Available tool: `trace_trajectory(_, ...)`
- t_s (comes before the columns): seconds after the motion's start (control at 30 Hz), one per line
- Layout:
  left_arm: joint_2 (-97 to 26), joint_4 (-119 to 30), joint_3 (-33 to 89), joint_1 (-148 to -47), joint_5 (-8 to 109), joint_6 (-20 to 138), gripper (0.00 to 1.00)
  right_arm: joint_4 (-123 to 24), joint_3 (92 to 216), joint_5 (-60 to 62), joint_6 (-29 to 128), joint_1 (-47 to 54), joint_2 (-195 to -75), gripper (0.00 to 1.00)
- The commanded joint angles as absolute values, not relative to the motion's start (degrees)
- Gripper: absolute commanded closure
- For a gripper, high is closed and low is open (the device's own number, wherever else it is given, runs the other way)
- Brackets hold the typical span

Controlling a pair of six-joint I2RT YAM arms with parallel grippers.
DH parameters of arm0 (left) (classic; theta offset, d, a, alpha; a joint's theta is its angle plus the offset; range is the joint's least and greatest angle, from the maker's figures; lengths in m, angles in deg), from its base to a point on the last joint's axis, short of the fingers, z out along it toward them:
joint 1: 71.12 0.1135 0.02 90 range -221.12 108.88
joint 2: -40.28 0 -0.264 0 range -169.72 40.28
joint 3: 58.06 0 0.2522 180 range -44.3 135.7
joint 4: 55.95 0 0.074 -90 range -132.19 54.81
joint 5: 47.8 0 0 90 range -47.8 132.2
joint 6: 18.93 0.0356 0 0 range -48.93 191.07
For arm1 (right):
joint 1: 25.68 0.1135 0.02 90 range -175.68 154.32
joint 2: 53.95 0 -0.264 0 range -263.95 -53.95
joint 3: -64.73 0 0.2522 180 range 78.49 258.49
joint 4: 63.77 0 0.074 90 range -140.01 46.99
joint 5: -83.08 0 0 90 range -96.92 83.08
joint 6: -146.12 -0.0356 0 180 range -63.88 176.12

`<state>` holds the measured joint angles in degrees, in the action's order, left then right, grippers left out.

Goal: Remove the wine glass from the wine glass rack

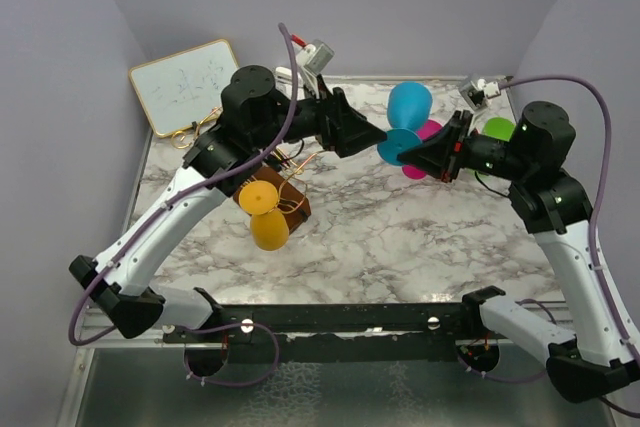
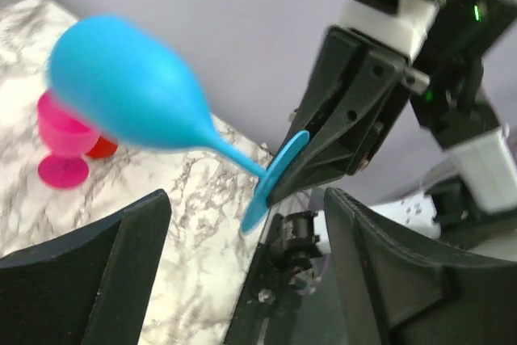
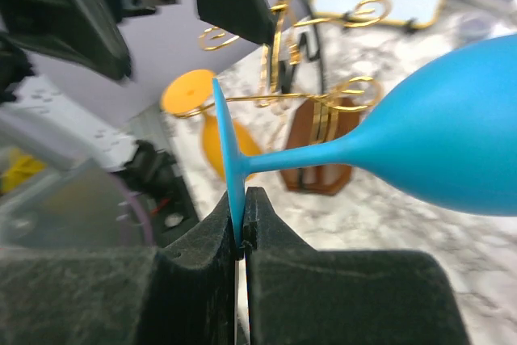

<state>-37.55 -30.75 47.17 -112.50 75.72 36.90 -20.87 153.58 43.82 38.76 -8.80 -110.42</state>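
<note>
A blue wine glass [image 1: 409, 105] lies sideways in the air, off the rack. My right gripper [image 1: 412, 154] is shut on the rim of its round foot [image 3: 229, 157]; the bowl [image 3: 452, 143] points away to the back. It also shows in the left wrist view [image 2: 129, 86]. The copper-gold wire rack [image 1: 292, 179] on its dark brown base [image 3: 319, 149] stands at centre left, with a yellow wine glass [image 1: 266, 215] hanging upside down from it. My left gripper [image 1: 372, 137] is open and empty, its fingers [image 2: 81, 280] just short of the blue foot [image 2: 275, 169].
A pink glass [image 1: 428, 131] stands on the marble table [image 1: 400, 237] behind the blue one, also in the left wrist view [image 2: 63, 139]. A green object [image 1: 498, 129] sits at the far right. A small whiteboard [image 1: 185, 85] leans at the back left.
</note>
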Motion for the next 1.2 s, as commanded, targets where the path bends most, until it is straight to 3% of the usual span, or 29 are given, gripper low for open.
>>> trace_trajectory(0.0,-28.49,-23.37,45.08,-112.76,59.25,37.48,0.09,-24.53,147.17,25.66,50.69,-8.65,-103.01,0.99)
trace_trajectory(0.07,-24.81,-24.33,41.25,-112.78,57.64,35.21,0.01,-27.88,143.54,19.7,54.53,-8.48,-100.52,0.99)
trace_trajectory(0.27,-17.81,-24.31,32.79,-112.77,57.51,25.6,0.01,-37.1,139.06,10.84,67.42,-2.99,-99.94,0.99)
trace_trajectory(0.5,-17.63,-29.54,27.68,-112.78,64.03,15.85,0.01,-61.7,127.26,-5.13,96.75,17.36,-101.66,0.97)
trace_trajectory(0.6,-17.52,-28.19,27.81,-112.78,62.75,15.17,0.01,-63.37,128.66,-11.3,101.59,22.28,-104.0,0.97)
trace_trajectory(1.17,-18.65,-31.17,27.13,-112.76,62.28,11.25,0.16,-74.79,122.04,-22.63,117.87,37.4,-105.6,0.97)
